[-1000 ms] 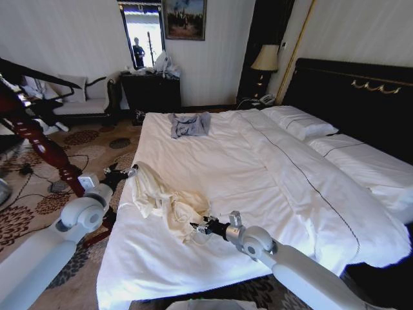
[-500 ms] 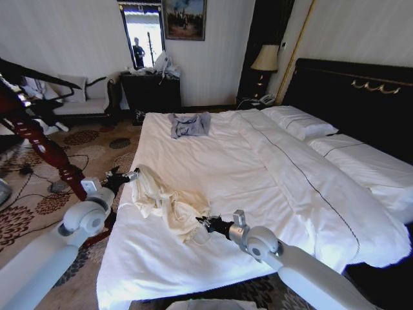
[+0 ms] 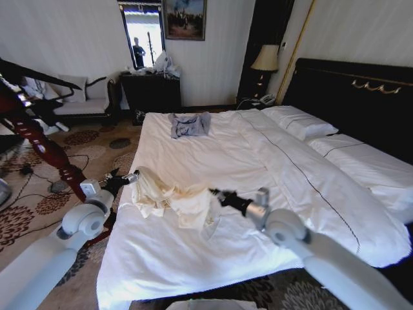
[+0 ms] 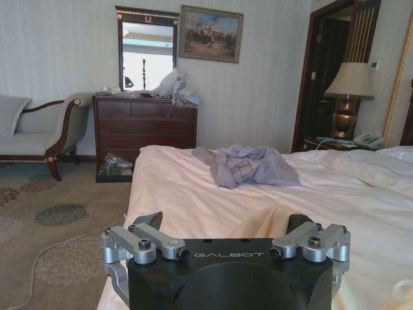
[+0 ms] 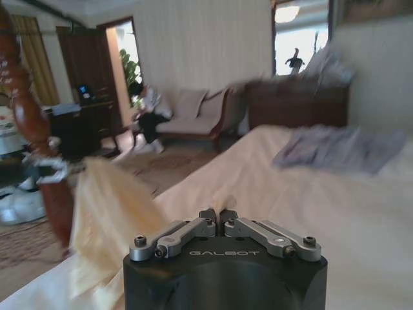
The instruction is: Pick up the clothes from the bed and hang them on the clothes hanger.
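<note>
Now the big white bed (image 3: 213,161) is spread wide, and the cream clothes (image 3: 171,197) are bunched near its left edge. A fold of them is pinched in the closed right gripper (image 3: 215,194). The left gripper (image 3: 126,177) is held wide open, holding nothing, just beside the clothes at the bed's edge.

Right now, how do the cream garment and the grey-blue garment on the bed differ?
The cream garment lies near the bed's foot corner; the grey-blue garment lies at the far edge. The cream one is larger. The right gripper pinches the cream one, with the left gripper at its other end; the grey-blue lies untouched. Both are crumpled.
</note>
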Robot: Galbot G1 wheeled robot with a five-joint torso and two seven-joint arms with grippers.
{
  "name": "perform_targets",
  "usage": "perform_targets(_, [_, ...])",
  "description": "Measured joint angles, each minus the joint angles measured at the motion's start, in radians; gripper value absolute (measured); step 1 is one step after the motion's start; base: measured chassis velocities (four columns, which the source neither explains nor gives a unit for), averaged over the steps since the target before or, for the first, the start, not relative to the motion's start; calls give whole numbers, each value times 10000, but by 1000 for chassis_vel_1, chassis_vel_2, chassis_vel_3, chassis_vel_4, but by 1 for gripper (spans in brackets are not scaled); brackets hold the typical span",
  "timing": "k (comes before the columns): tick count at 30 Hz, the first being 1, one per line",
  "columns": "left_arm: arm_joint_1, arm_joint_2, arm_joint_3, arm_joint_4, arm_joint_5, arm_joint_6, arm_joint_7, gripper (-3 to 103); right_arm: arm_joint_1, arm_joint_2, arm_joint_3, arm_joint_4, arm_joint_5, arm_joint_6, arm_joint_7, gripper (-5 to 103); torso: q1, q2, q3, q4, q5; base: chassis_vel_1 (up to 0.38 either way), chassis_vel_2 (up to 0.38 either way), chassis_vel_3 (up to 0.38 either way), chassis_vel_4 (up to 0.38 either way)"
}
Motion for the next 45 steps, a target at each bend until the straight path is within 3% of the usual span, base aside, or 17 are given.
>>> perform_targets(9, [818, -189, -625, -405, 133, -91, -9, 100, 376, -1523, 2215, 356, -57, 258, 238, 1, 0, 0, 0, 3, -1, 0, 0, 0, 0])
perform_targets(16, [1839, -399, -2223, -635, -122, -131, -37, 100, -797, -3887, 5066, 376, -727, 518, -355, 1, -1, 0, -1, -3, 2, 0, 0, 0, 0])
perform_targets(22, [2515, -457, -3024, -762, -181, -133, 156, 100, -950, -4914, 6186, 185, -958, 615, -259, 1, -1, 0, 0, 4, 0, 0, 0, 0, 0])
perform_targets(27, [3113, -642, -3523, -1258, -133, -161, 369, 100, -1504, -6190, 7574, -313, -1203, 697, 21, 1, -1, 0, 0, 0, 2, 0, 0, 0, 0])
perform_targets(34, [3515, -692, -3468, -2209, 126, -195, 658, 100, -1357, -7243, 8033, -551, -1084, 667, 358, 1, -1, 0, 0, 1, -2, 0, 0, 0, 0])
perform_targets(37, [3753, -442, -2767, -3249, 710, -263, 1204, 100, -1278, -7935, 8273, -688, -953, 475, 681, 1, -2, 0, 0, 0, 3, 0, 0, 0, 0])
perform_targets(39, [3747, -340, -2566, -3451, 816, -267, 1301, 100, -1276, -8039, 8309, -715, -927, 438, 727, 1, -1, 0, 0, 0, 3, 0, 0, 0, 0])
perform_targets(41, [3457, 64, -1804, -4007, 999, -265, 1638, 100, -1365, -8615, 8524, -958, -894, 328, 945, 1, -1, 0, 0, 0, 2, 0, 0, 0, 0])
perform_targets(44, [3004, 422, -1171, -4309, 947, -239, 1759, 100, -1632, -9058, 8839, -1193, -836, 278, 1128, 1, -1, 0, 0, -2, 3, 0, 0, 0, 0])
perform_targets(45, [2517, 680, -626, -4471, 705, -209, 1761, 100, -2143, -9503, 9424, -1397, -703, 173, 1332, 1, -1, 0, 0, -2, 0, 0, 0, 0, 0])
